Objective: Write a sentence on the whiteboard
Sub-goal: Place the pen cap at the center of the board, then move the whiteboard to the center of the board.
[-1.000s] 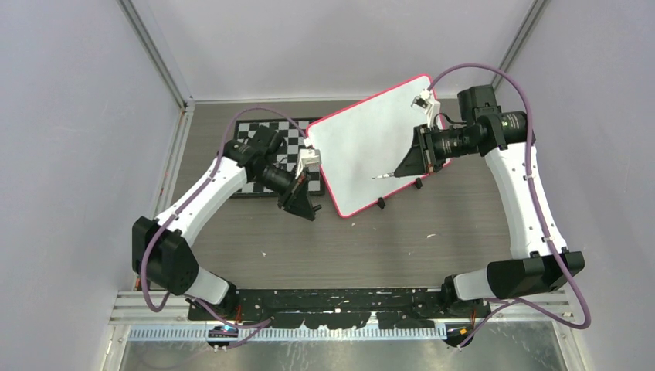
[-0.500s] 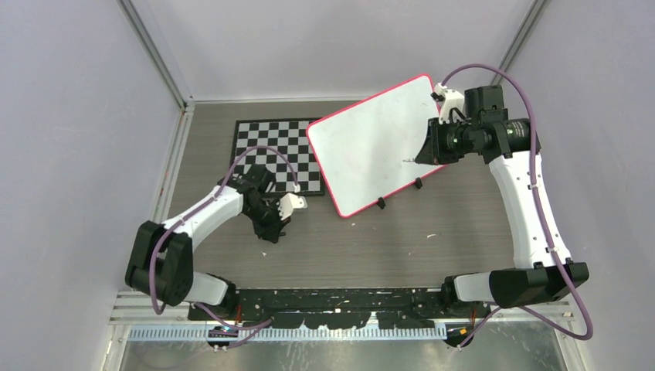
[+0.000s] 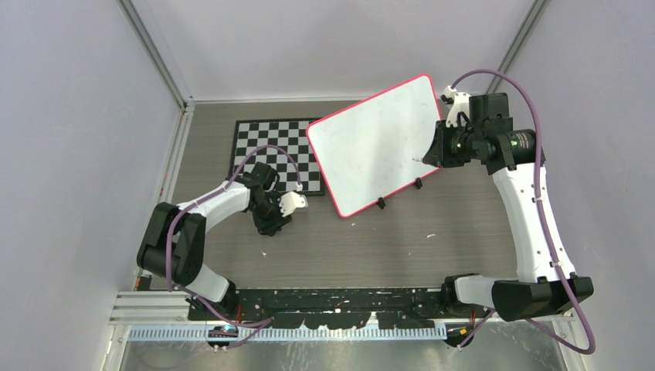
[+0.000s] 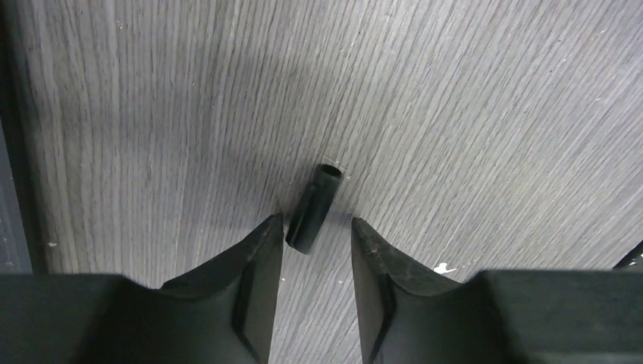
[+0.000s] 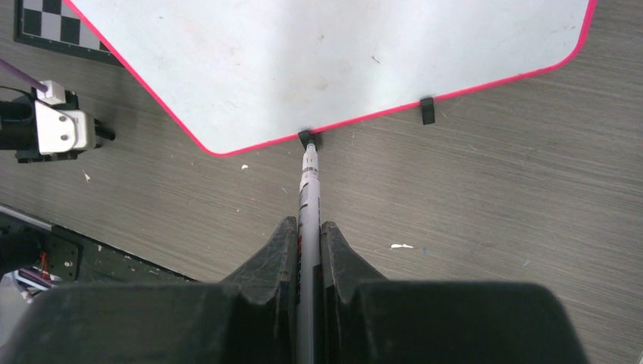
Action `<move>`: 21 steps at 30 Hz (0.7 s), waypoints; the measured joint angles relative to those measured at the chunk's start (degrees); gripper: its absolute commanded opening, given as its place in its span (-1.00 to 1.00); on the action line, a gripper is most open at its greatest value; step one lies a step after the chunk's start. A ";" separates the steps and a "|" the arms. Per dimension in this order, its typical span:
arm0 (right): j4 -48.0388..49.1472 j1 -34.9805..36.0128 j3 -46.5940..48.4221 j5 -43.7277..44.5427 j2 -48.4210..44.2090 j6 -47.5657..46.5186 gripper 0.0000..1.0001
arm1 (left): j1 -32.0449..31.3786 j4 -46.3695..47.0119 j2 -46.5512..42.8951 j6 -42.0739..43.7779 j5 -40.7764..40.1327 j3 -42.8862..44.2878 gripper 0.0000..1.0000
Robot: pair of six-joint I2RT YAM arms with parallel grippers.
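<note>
Jaws of R gripper (image 5: 307, 227) pinch the marker (image 5: 308, 189) tight. Its barrel runs straight out fwd and the tip is bare. Dead ahead of those jaws lies the board (image 5: 326, 53). In the wrist view the tip lines up w/ a black clip (image 5: 305, 138) on the pink edge; touching or not, can't tell. L gripper (image 4: 315, 224) is part open and grips nothing. The cap (image 4: 312, 205) lies on the table (image 4: 493, 114) btwn its tips, long axis fwd, leaning a bit right. L arm is well apart from the board, so R looks like the writing arm. Surface is white w/ faint smudges, no sentence visible. Prob. next: tip goes fwd onto the white.
</note>
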 measured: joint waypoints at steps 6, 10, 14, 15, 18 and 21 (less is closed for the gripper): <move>0.00 -0.07 -1.22 0.15 -0.11 0.48 -0.99 | 0.02 -3.41 0.07 1.05 0.74 2.16 0.30; 0.00 -0.85 -1.22 -0.33 -0.13 0.70 -0.99 | 0.00 -9.99 -1.18 2.05 3.61 7.65 0.98; 0.04 -5.14 -1.22 -2.56 -0.07 0.74 -1.00 | -0.66 -17.88 -4.81 2.47 6.91 17.18 0.99; 0.07 -7.13 -1.20 -3.61 0.02 0.81 -0.99 | -0.96 -19.61 -5.53 2.32 7.58 19.91 1.00; 0.17 -13.03 -1.11 -6.73 0.50 1.03 -0.99 | -3.45 -22.80 -6.84 1.07 8.98 28.89 1.00; 0.87 -17.68 -1.09 -9.62 1.20 1.18 -0.99 | -9.09 -23.15 -6.71 -0.76 9.90 37.44 0.99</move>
